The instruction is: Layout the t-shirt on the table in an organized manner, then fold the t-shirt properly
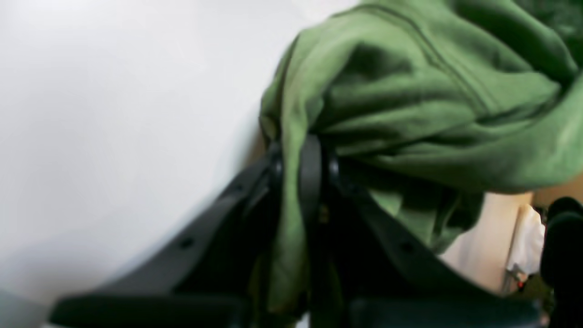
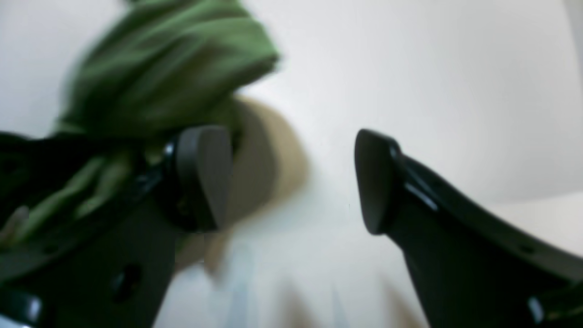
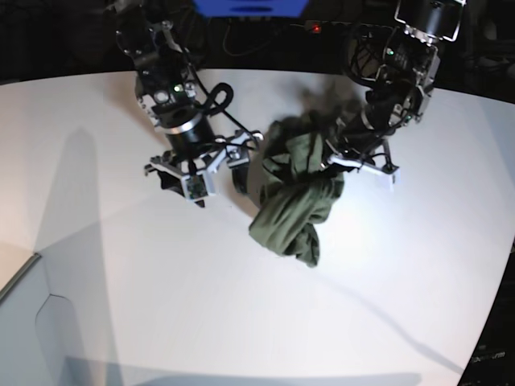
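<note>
The olive-green t-shirt (image 3: pixel 294 205) is bunched into a crumpled bundle at the middle of the white table (image 3: pixel 121 265). Its top is lifted and its lower end rests on the tabletop. My left gripper (image 3: pixel 338 163) is shut on the shirt's upper right part. In the left wrist view a fold of the t-shirt (image 1: pixel 410 91) runs down between the closed fingers of the left gripper (image 1: pixel 303 157). My right gripper (image 3: pixel 211 178) hangs open just left of the bundle, holding nothing. In the right wrist view the right gripper (image 2: pixel 291 177) shows bare table (image 2: pixel 432 91) between its pads, with the t-shirt (image 2: pixel 168 68) beyond its left finger.
The table's curved far edge runs behind both arms, with dark clutter and a blue object (image 3: pixel 249 6) beyond it. A pale lower surface (image 3: pixel 32 330) sits off the table's front left corner. The table's right edge (image 3: pixel 500 322) drops off to dark floor.
</note>
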